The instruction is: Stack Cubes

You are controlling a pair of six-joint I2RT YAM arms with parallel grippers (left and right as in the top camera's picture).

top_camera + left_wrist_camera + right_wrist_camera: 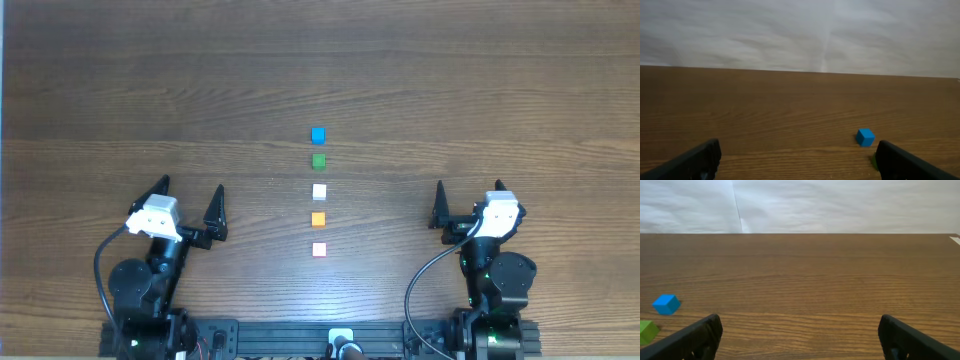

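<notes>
Top view: five cubes lie apart in one straight row on the bench (520, 80). Its long axis runs away from the arm bases, between the arms. The blue cube (318, 135) is farthest, then the green cube (318, 161), white cube (319, 191), orange cube (319, 219) and a pale cube (319, 249), perhaps pink, nearest. Any print is too small to tell. The left end effector (190, 203) and right end effector (468, 200) flank the row's near end, both spread wide.
</notes>
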